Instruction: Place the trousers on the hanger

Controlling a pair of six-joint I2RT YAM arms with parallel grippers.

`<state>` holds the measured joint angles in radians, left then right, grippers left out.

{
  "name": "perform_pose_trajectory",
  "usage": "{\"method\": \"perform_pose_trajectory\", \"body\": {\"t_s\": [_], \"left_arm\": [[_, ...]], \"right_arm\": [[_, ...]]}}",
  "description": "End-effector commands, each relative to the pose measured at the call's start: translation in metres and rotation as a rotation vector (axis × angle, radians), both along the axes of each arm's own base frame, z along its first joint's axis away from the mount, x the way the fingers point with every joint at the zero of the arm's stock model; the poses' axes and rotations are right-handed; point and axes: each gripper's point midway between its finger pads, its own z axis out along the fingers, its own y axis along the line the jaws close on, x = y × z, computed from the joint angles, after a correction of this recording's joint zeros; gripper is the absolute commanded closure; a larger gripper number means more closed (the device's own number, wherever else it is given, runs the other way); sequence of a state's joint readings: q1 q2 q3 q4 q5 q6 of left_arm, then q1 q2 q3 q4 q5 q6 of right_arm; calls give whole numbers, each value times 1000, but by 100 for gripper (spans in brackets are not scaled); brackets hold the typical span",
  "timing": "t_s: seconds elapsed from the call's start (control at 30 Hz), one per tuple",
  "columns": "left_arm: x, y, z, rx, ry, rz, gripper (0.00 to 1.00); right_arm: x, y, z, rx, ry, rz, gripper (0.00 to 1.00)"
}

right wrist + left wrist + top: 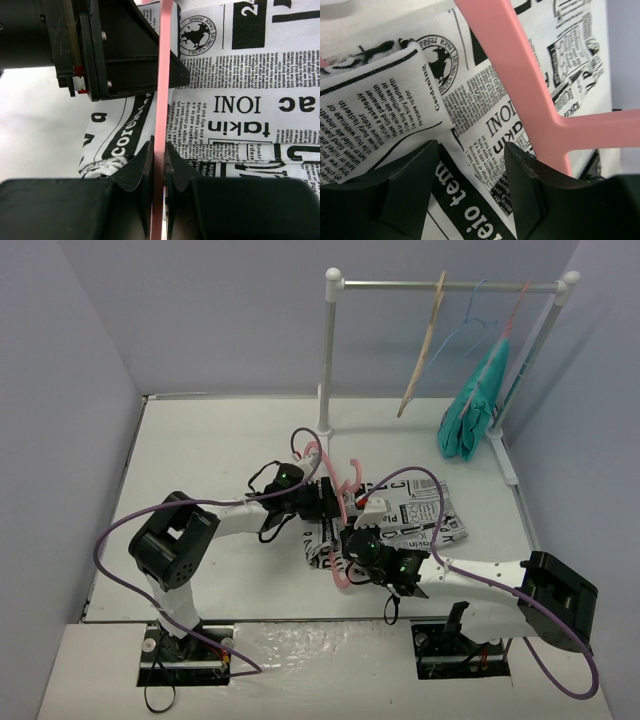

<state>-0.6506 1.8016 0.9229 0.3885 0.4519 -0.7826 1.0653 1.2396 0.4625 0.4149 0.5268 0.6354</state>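
Right fingers (145,162): closed on a thin pink bar of the hanger (163,60).
Left fingers (520,175): standing apart with nothing gripped, over the trousers (485,100), beside a hanger arm.
Trousers: folded on the table (200,440), right of its middle, with the hanger across them.
Hidden from the top view: the wrists cover both pairs of fingers, and the hanger shows only in pieces.
Wrist views only: the grip itself shows, but the hook is cut off.

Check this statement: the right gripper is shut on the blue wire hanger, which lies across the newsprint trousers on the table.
One error: the right gripper is shut on the pink hanger, not the blue wire hanger, which hangs on the rail; the right wrist view shows it. The pink hanger does lie across the trousers on the table.
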Motion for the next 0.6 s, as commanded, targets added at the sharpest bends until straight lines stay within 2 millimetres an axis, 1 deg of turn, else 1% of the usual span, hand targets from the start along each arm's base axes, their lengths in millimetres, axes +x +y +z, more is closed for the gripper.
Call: {"method": "perform_pose_trajectory", "body": {"t_s": [0.0, 0.13, 0.33, 0.57], "left_arm": [[12, 17, 33, 146, -127, -13, 47], [15, 21, 45, 187, -176, -25, 57], [14, 24, 53, 183, -198, -25, 63], [0, 37, 63, 211, -231, -52, 65]], "right_arm": [[-8, 19, 8, 25, 10, 90, 100], [-8, 20, 9, 22, 10, 98, 100], [-8, 23, 10, 22, 11, 112, 100], [-8, 24, 10, 24, 12, 115, 100]]}}
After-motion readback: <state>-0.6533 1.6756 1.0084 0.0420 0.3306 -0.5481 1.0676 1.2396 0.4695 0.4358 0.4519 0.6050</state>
